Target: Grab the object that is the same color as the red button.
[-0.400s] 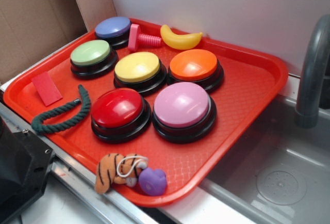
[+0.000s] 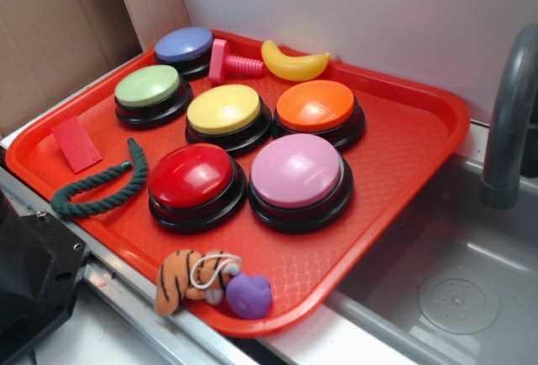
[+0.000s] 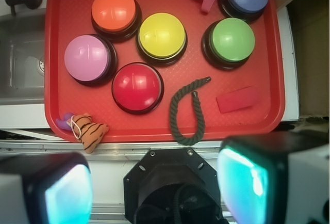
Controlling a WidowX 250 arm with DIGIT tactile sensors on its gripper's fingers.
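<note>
We hover high with jaws spread wide and empty, nothing grabbed yet, the red block [image 3: 237, 99] lying untouched (beside the green rope [image 3: 186, 113]) near the tray [image 3: 56, 53] edge.

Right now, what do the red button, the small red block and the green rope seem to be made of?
The red button: probably hard glossy plastic, since its dome carries bright highlights; its base is black.
The small red block: matte, no shine, flat faces; foam, rubber or painted wood, I cannot tell which.
The green rope: twisted fibre cord, as the spiral strands show; dull finish.
</note>
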